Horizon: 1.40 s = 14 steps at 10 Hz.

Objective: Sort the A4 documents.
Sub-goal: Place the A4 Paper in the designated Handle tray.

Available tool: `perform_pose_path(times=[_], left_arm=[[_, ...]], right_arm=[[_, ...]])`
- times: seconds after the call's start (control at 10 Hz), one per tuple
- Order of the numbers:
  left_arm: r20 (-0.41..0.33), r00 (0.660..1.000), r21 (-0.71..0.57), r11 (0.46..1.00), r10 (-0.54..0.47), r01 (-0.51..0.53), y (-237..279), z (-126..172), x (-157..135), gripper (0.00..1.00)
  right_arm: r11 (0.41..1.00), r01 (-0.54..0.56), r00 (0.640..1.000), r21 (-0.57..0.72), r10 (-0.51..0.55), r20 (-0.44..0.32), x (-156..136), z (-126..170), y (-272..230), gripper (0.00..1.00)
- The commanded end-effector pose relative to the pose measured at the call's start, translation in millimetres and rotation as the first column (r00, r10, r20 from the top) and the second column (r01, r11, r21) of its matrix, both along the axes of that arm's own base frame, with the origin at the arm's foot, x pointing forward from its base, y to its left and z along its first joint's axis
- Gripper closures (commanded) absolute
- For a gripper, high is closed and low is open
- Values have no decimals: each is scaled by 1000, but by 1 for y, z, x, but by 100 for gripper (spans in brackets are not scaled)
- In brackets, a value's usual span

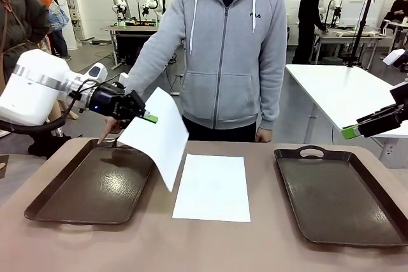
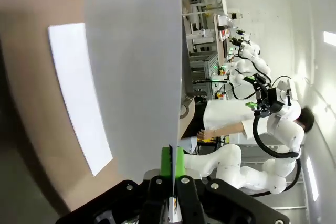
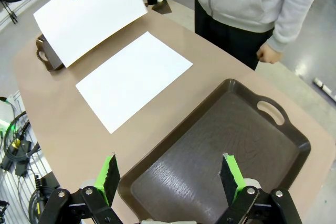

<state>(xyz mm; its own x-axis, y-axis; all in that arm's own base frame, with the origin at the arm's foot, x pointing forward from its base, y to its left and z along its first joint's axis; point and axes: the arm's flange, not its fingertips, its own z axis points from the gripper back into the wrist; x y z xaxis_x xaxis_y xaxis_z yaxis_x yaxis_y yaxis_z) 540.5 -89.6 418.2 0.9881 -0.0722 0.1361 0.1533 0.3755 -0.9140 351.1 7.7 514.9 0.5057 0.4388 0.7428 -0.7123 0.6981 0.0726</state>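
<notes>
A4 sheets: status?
Left gripper shut on thin white A4 sheet, aloft beside left dark brown tray. Right gripper open over right tray. Second sheet flat between trays. Person's hand at left tray's far rim.

The held A4 sheet (image 1: 158, 133) and the flat A4 sheet (image 1: 213, 187) are thin, matt white paper. Beside the flat sheet, the left tray (image 1: 95, 186) gleams, grained dark brown; the right tray (image 1: 338, 199) looks duller. The table (image 1: 204, 246) is smooth and matt.
</notes>
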Motion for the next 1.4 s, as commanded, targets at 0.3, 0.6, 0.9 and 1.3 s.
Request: perform_pose_path(times=[0.3, 0.6, 0.9, 1.3], left_arm=[[26, 1000, -43, 999, 15, -14, 45, -30, -25, 99], [39, 999, 99, 995, 0, -4, 68, -30, -26, 99], [-51, 999, 196, 980, -11, 21, 74, -55, -22, 99], [-77, 993, 459, 888, 86, -42, 106, -47, -25, 99]], right_arm=[[1000, -10, 1000, 12, 10, -4, 1, -2, 0, 0], [1000, -10, 1000, 12, 10, -4, 1, -2, 0, 0], [1000, -10, 1000, 12, 10, -4, 1, -2, 0, 0], [1000, -10, 1000, 12, 10, -4, 1, -2, 0, 0]])
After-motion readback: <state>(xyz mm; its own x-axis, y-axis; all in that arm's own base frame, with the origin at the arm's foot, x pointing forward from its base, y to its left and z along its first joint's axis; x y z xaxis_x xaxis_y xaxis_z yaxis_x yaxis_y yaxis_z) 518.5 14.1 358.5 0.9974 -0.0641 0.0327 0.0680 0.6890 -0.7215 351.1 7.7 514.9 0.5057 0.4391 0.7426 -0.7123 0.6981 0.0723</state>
